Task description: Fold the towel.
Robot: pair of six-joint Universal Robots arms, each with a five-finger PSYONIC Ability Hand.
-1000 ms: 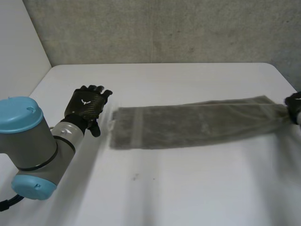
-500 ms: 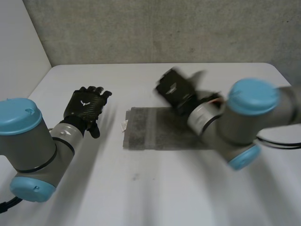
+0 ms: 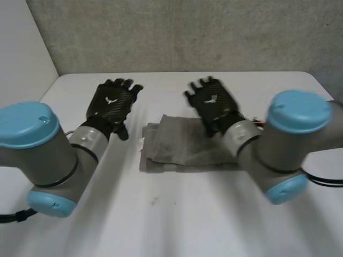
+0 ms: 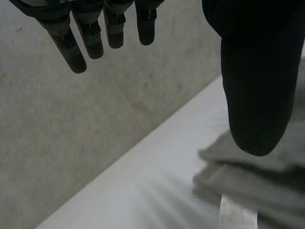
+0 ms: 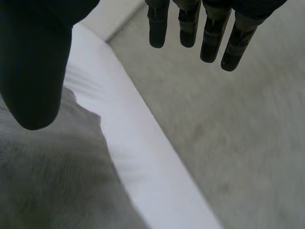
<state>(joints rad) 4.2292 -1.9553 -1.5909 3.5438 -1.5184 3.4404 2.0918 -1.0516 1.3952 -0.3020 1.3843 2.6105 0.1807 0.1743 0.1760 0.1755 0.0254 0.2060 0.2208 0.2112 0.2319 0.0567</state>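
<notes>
Towel (image 3: pixel 177 152) on table (image 3: pixel 161 225), left robot hand (image 3: pixel 111 103) left of it, right robot hand (image 3: pixel 213 103) over its far edge

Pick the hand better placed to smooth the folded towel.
Right, probably. The right hand, open, hovers at the towel's far edge, with cloth under its thumb in its wrist view. The left hand, also open, is off the towel's end, over the table.
</notes>
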